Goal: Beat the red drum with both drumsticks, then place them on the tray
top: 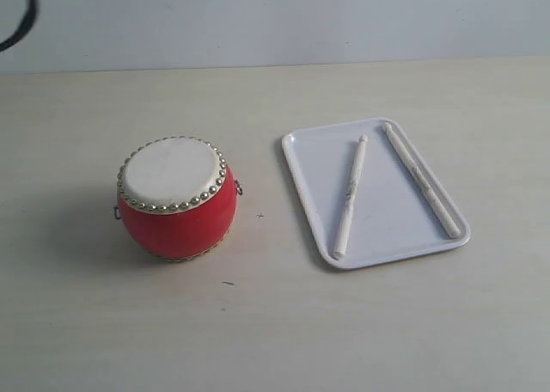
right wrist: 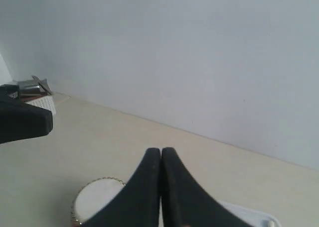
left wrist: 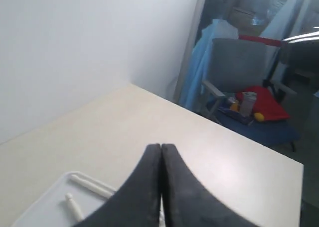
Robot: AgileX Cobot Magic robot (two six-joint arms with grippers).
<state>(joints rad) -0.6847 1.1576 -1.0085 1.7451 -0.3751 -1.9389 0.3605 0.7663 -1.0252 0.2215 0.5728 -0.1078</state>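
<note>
- Evidently the drumsticks [top: 351, 199] lie apart on the tray [top: 387, 211], one for each hand.
- Left hand [left wrist: 160, 150] and right hand [right wrist: 160, 152] hang pinched together, empty, above the tabletop [top: 86, 323].

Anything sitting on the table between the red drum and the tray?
No. The exterior view shows only bare table and one tiny dark speck between the red drum and the tray, which stand apart.

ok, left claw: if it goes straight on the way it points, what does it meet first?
Probably bare table. The shut left claw points past the tray and its drumsticks, which lie off its line. Depth is unclear from this view.
</note>
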